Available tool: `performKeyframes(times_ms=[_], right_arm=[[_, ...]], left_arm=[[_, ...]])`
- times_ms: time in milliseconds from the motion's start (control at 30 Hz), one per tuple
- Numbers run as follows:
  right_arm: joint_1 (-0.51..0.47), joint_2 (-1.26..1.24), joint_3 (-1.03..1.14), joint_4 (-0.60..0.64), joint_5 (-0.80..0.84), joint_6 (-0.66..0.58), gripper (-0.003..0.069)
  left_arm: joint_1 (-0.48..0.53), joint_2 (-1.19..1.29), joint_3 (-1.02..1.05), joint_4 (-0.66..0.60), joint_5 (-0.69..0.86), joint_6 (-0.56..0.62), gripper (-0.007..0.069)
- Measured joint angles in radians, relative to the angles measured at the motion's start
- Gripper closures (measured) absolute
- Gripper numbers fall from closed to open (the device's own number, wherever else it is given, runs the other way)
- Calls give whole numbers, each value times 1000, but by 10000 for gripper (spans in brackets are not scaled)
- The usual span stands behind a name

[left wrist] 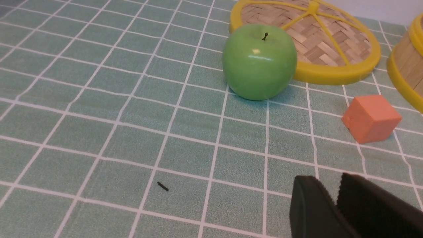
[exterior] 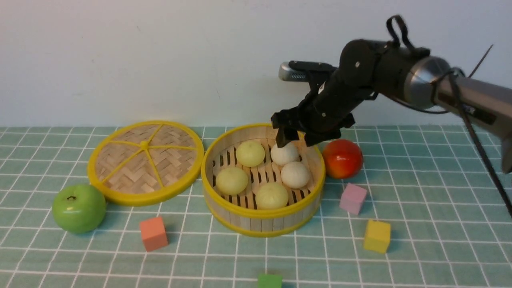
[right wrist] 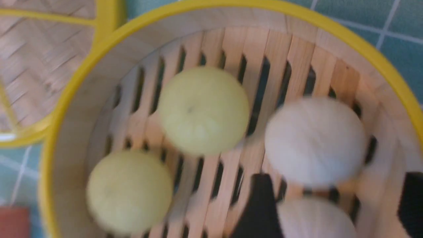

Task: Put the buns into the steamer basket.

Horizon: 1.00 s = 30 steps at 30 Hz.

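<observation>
Lid (exterior: pixel 146 162) beside steamer basket (exterior: pixel 262 218), red fruit (exterior: pixel 343 158) touching, coloured cubes (exterior: pixel 153 233) near

The steamer basket (exterior: pixel 262 216) is pale slatted bamboo with smooth yellow rims, probably plastic. The buns (exterior: pixel 272 195) look matt and doughy. The lid (exterior: pixel 146 162) is woven bamboo. The apple (exterior: pixel 79 208) is glossy, the tablecloth (exterior: pixel 420 224) smooth.

Right wrist view blurred throughout; bun (right wrist: pixel 314 218) cut by frame edge, partly behind claw finger (right wrist: pixel 257 211). Front: green block (exterior: pixel 269 281) cut at bottom edge; rear white bun (exterior: pixel 285 154) partly behind right claw (exterior: pixel 296 138). Left wrist: basket (left wrist: pixel 408 71) and left claw (left wrist: pixel 333 211) cropped.
</observation>
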Motion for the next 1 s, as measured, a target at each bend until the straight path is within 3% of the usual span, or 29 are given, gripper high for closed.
performKeyframes(times_ms=[100, 233, 267, 300, 467, 533, 700, 767, 1000], right_arm=[[0, -149, 0, -59, 155, 15, 64], [2, -330, -1, -99, 305, 59, 148], [11, -422, 1, -115, 342, 75, 239], [11, -422, 3, -117, 345, 75, 239], [40, -714, 131, -160, 368, 120, 608], [41, -818, 219, -176, 370, 121, 664], [41, -1087, 492, -243, 339, 72, 672], [41, -1258, 682, -312, 234, 32, 672], [41, -1745, 1023, -379, 132, 29, 670]], left_arm=[[0, 0, 0, 0, 0, 0, 477], [0, 0, 0, 0, 0, 0, 477], [0, 0, 0, 0, 0, 0, 476], [0, 0, 0, 0, 0, 0, 476], [0, 0, 0, 0, 0, 0, 469], [0, 0, 0, 0, 0, 0, 466], [0, 0, 0, 0, 0, 0, 461], [0, 0, 0, 0, 0, 0, 459], [0, 0, 0, 0, 0, 0, 456]])
